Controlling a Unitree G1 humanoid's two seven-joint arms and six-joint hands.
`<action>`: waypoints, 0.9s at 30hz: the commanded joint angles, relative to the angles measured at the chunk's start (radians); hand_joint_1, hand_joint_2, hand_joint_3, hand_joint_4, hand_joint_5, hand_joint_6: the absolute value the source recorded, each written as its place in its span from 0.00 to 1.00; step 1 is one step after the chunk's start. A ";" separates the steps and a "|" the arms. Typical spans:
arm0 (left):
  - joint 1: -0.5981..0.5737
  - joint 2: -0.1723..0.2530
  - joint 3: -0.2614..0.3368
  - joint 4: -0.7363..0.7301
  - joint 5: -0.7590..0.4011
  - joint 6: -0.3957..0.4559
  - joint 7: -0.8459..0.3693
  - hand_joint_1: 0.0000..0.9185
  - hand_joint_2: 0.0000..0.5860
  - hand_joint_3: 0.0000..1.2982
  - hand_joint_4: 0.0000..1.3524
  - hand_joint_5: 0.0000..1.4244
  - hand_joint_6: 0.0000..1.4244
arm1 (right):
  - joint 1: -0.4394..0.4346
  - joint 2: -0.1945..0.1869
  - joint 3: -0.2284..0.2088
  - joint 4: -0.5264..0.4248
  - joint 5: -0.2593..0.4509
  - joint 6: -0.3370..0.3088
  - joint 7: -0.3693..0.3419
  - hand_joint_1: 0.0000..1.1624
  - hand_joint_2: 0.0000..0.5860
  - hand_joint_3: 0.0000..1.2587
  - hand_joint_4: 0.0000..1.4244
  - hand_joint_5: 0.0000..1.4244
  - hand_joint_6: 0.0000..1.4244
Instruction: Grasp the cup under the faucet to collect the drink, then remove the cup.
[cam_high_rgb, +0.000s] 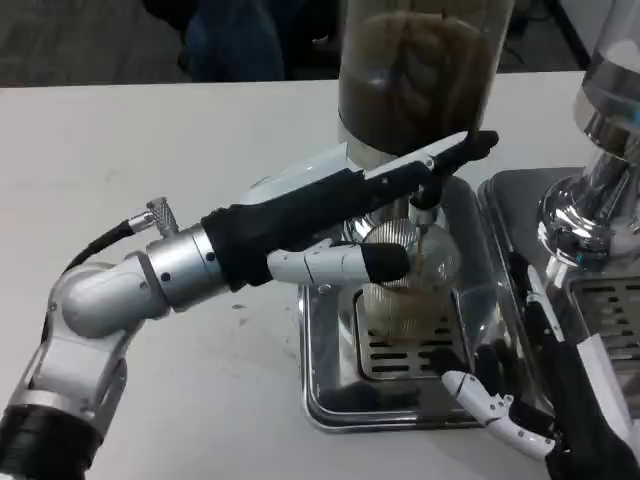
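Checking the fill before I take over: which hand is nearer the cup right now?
Left. The left hand reaches across to the faucet above the cup. The right hand rests low at the drip tray's front right corner, apart from the cup.

The top of the drink dispenser (425, 70) is cut off by the upper edge, and its contents are seen only as a brown blur. Part of the cup (410, 285) is hidden behind the left hand (350, 225), and the level of drink inside cannot be told. The faucet (425, 205) is partly covered by that hand's fingers. A second machine (600, 150) is cropped by the right edge. The right hand (540, 400) is cut by the lower right corner, but its fingers are in view, open and empty. The seated person (230, 35) beyond the table (150, 150) is cropped at the top, only dark clothing being made out
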 joint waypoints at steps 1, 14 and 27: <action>0.020 0.015 -0.034 -0.007 0.050 -0.016 -0.038 0.00 0.13 0.01 0.00 0.00 0.02 | -0.018 0.000 -0.009 0.013 0.008 -0.015 0.009 0.49 0.35 0.00 0.00 0.00 0.00; 0.017 0.025 -0.038 -0.006 0.077 -0.053 -0.032 0.00 0.13 0.01 0.00 0.00 0.02 | -0.053 0.005 -0.013 0.039 0.009 -0.001 0.011 0.49 0.36 0.00 0.00 0.00 0.00; 0.024 0.037 -0.046 -0.015 0.091 -0.070 -0.020 0.00 0.12 0.01 0.00 0.00 0.02 | -0.057 0.012 -0.013 0.036 0.010 0.013 0.015 0.48 0.38 0.00 0.00 0.00 0.00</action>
